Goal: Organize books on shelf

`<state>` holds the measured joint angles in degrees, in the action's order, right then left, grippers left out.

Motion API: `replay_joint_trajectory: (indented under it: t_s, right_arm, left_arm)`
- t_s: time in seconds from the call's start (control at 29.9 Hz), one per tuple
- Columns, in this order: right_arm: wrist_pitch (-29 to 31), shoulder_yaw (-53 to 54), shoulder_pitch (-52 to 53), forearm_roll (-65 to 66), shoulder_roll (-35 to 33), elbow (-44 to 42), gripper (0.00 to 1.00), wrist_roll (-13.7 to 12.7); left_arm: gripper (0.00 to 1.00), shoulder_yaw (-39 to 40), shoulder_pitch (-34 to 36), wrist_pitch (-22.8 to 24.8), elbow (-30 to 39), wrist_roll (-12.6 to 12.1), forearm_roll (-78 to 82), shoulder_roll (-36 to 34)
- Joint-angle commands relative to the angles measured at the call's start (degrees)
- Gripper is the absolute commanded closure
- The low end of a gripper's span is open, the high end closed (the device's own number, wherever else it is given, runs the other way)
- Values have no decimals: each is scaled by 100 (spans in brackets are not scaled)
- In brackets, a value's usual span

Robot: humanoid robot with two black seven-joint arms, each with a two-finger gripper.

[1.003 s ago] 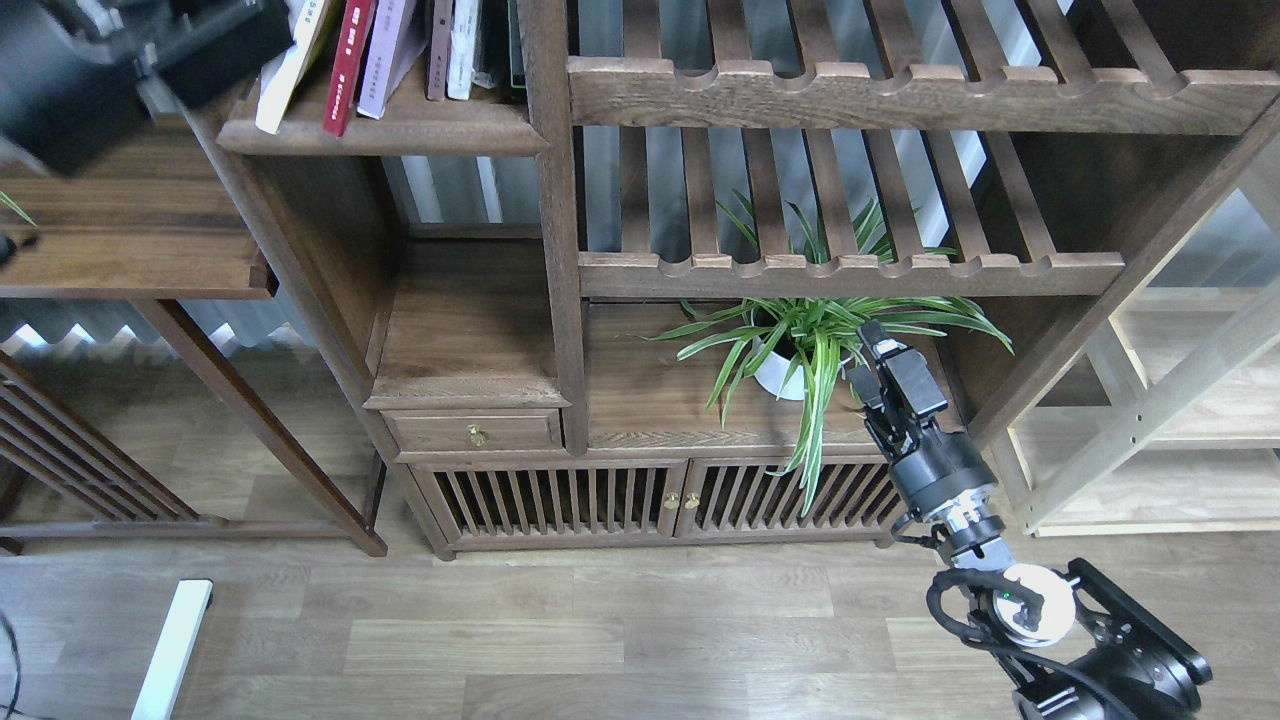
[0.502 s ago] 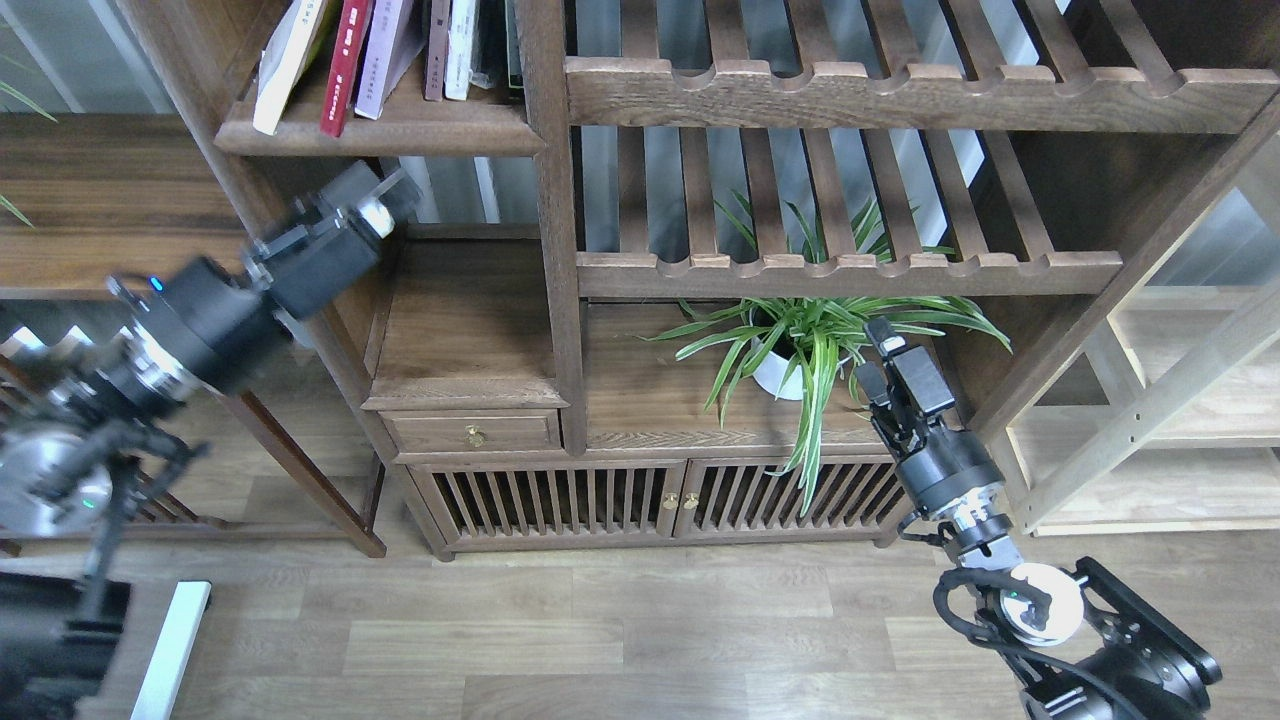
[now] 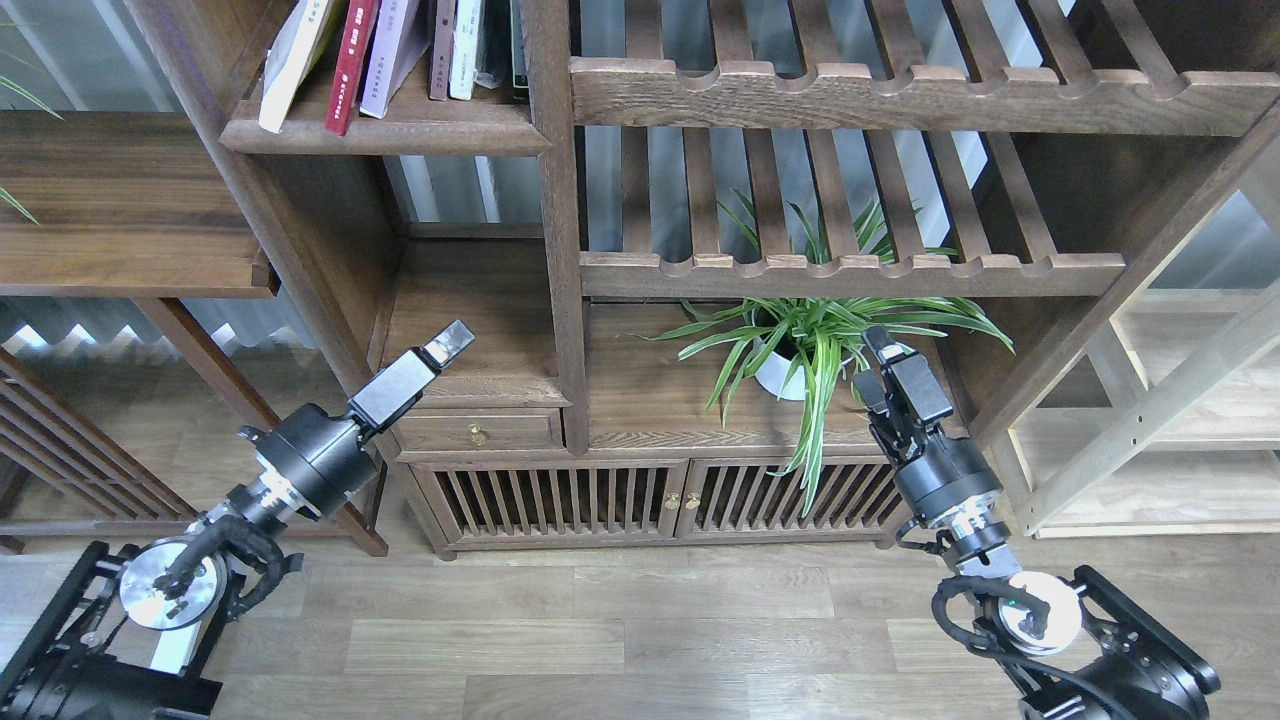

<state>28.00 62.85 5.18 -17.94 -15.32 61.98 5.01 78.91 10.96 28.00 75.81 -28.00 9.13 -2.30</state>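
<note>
Head view. The books stand on the solid dark-brown shelf (image 3: 400,128) at upper left: a white book (image 3: 285,70) leaning right, a red book (image 3: 347,70), a pale lilac book (image 3: 388,62), then thin upright spines (image 3: 452,50) against the post. The left gripper (image 3: 452,342) is held low before the drawer compartment (image 3: 475,433), empty; whether its fingers are apart cannot be told, as they are seen side-on. The right gripper (image 3: 880,352) is raised beside the potted spider plant (image 3: 800,345), empty; its finger spacing cannot be told either.
</note>
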Motion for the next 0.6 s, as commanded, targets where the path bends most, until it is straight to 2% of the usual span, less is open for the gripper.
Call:
replay_joint_trajectory:
  t_s: [0.0, 0.23, 0.57]
  right_arm:
    - [0, -9, 0, 10, 2, -1, 1, 0]
    - [0, -9, 26, 27, 11, 43, 1, 0]
    - [0, -9, 79, 53, 292, 34, 1, 9]
  left_arm:
    - [1, -95, -6, 0, -5, 0, -60, 11]
    - [1, -394, 3, 0, -22, 0, -710, 230]
    - [1, -543, 12, 0, -260, 0, -763, 230]
